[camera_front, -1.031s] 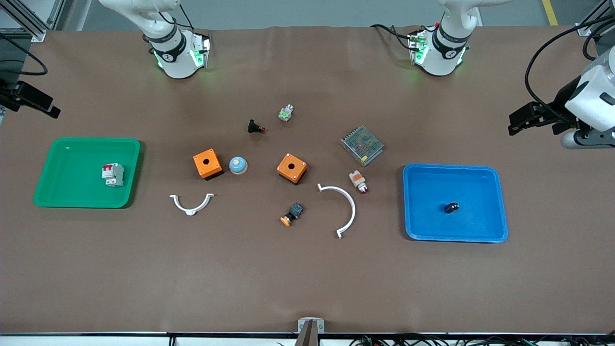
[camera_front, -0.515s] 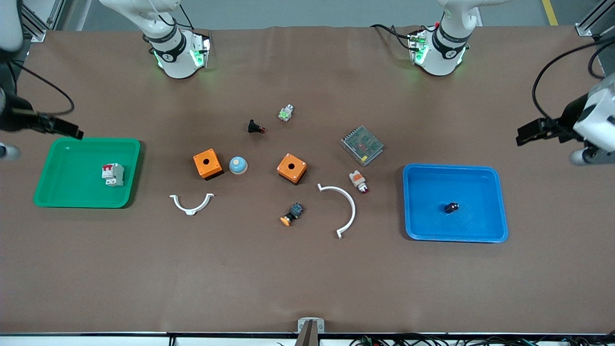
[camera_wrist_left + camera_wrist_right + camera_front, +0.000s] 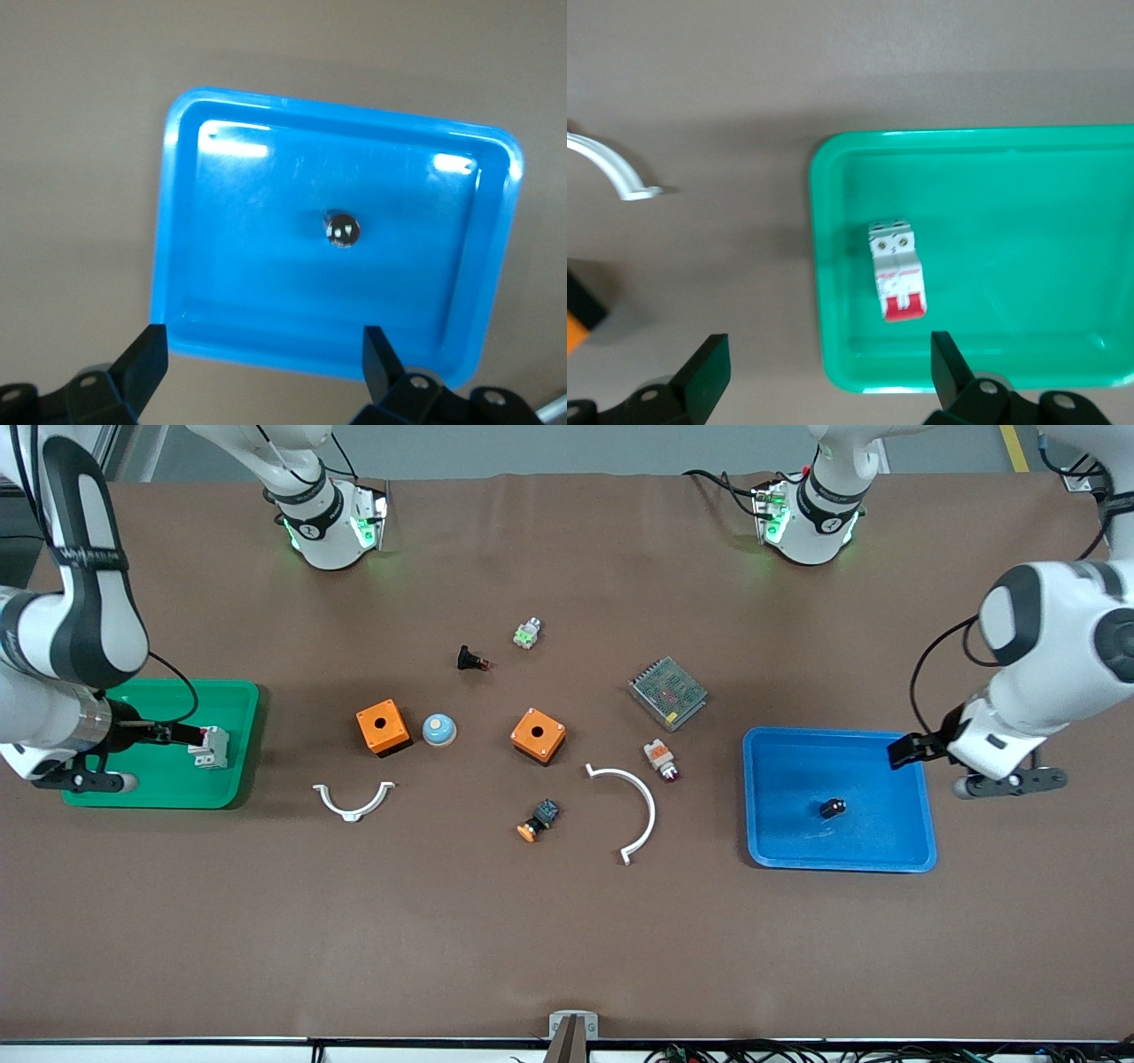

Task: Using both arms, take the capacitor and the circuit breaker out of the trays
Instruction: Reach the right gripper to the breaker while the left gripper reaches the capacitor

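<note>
Here's the right tool (image 3: 824,376), up over the green tray (image 3: 133,788) at the right arm's end of the counter (image 3: 567,939), fingers (image 3: 709,363) spread wide and nothing between them. The breaker (image 3: 208,746) lies inside that tray, near the rim that faces the counter's middle; the right wrist view shows it flat on the tray floor, white body, red levers at one end (image 3: 897,282).

Over at the left arm's end, the left tool (image 3: 261,372) hangs above the edge of the blue tray (image 3: 771,841), fingers (image 3: 146,354) also spread, gripping nothing. The capacitor (image 3: 832,808) sits on the blue floor close to the tray's middle, its shiny top (image 3: 342,230) catching the light in the left wrist view.

Between the two trays, the spare parts are scattered about the counter's middle: two orange boxes (image 3: 383,727) (image 3: 538,735) with a blue dome button (image 3: 438,730) between them, a metal mesh power unit (image 3: 668,693), and two white curved brackets (image 3: 353,801) (image 3: 631,808) nearer the front edge.
</note>
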Robot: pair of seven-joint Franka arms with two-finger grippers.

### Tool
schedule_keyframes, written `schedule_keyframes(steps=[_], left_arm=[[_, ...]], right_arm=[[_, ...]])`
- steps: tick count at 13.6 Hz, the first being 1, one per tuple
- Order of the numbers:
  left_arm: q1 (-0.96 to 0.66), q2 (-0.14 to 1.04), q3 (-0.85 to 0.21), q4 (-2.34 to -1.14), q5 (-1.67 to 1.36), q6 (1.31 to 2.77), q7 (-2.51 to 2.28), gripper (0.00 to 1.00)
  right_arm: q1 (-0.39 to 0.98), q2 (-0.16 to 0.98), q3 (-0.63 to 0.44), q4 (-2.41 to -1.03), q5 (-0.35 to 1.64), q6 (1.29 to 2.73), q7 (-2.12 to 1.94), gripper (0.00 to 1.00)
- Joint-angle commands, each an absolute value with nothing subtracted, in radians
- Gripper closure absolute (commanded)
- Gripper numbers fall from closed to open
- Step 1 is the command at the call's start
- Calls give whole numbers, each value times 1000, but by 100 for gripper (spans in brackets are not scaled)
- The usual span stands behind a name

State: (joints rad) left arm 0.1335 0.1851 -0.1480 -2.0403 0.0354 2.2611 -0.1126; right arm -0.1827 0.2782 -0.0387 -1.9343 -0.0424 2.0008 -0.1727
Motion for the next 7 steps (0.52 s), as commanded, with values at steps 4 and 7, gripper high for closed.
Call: schedule_keyframes(steps=[4, 7], left_arm=[[127, 342, -166, -2077, 44, 2442, -109, 24], [126, 411, -166, -2075, 46, 2517, -104, 25]], right_arm=[[-305, 417, -26, -1930, -61, 2134, -412, 0], [-324, 440, -25, -1971, -55, 2166, -446, 1]])
